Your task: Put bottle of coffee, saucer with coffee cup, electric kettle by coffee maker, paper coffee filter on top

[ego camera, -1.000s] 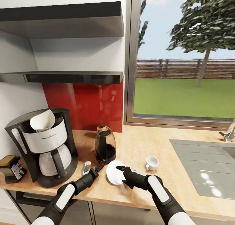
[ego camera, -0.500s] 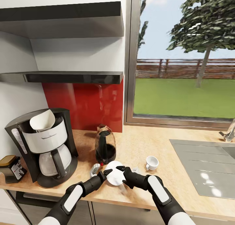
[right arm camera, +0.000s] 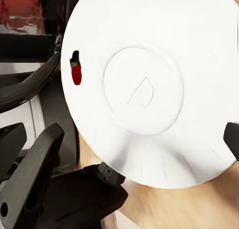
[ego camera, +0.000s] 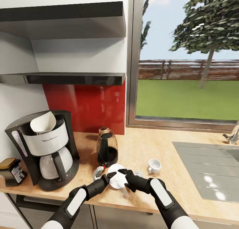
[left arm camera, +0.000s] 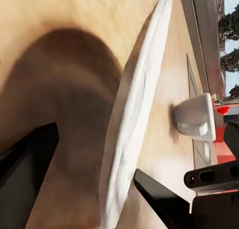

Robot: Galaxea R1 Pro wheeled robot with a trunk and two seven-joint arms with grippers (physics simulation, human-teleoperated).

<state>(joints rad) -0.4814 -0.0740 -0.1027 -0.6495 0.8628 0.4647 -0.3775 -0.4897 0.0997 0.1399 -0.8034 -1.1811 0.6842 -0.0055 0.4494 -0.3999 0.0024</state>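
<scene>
The white saucer (ego camera: pixel 115 180) hangs tilted just above the kitchen countertop (ego camera: pixel 146 146), in front of the dark electric kettle (ego camera: pixel 107 148). My right gripper (ego camera: pixel 122 177) is shut on the saucer, its fingers spread across the rim (right arm camera: pixel 144 54). At the saucer's left edge my left gripper (ego camera: pixel 107 178) is open, and the rim (left arm camera: pixel 134 104) runs between its fingers. The coffee cup (ego camera: pixel 154 165) stands to the right on the worktop. At the left stands the coffee maker (ego camera: pixel 49 152) with the paper coffee filter (ego camera: pixel 43 122) on top. The bottle of coffee (ego camera: pixel 11 171) sits left of it.
A steel sink (ego camera: pixel 209 169) with a tap (ego camera: pixel 234 134) takes up the right of the counter. The kitchen shelf (ego camera: pixel 73 78) and an upper slab (ego camera: pixel 63 19) hang over the coffee maker. A red backsplash (ego camera: pixel 89 106) and a window lie behind.
My left gripper has moved right, up to the saucer's left rim. The saucer is tipped about as before in the right gripper. In the last half second little has moved.
</scene>
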